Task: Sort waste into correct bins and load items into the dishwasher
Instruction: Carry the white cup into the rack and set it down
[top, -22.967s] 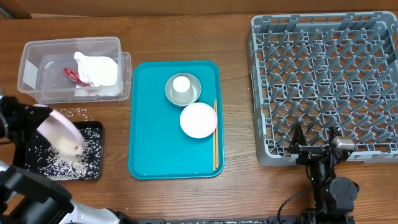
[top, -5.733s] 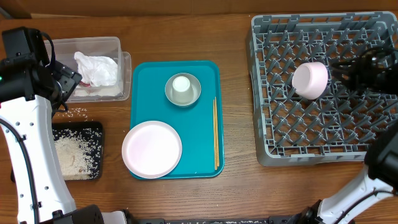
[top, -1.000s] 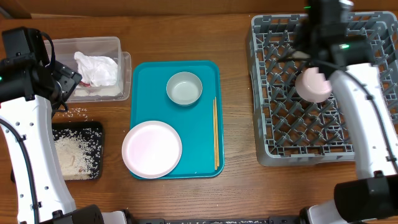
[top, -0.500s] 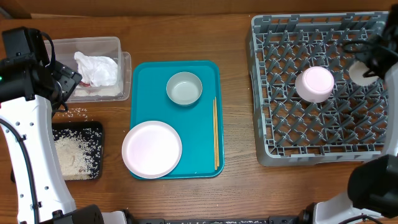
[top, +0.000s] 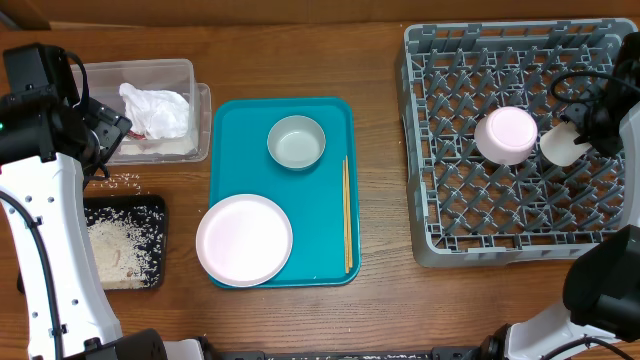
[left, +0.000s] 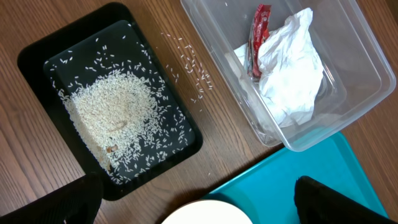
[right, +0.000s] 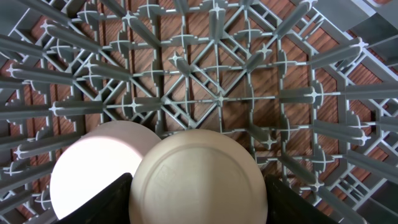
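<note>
Your right fingers (right: 102, 205) pinch the white cup (top: 560, 144) over the dish rack (top: 500, 235), just beside the smaller white dish (top: 506, 135). Lower it squarely between pegs, clear of that dish. Your left fingers (left: 71, 202) stand spread.

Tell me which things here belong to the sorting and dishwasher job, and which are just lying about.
Job: napkin, red wrapper, rice, clear tub, black tray, plate, small dish, metal bowl, cup, chopsticks, teal tray, dish rack.
Lying about: nothing.

The wrist views' bottom edges cut off the white plate (left: 202, 218) and the white cup (right: 199, 180)
</note>
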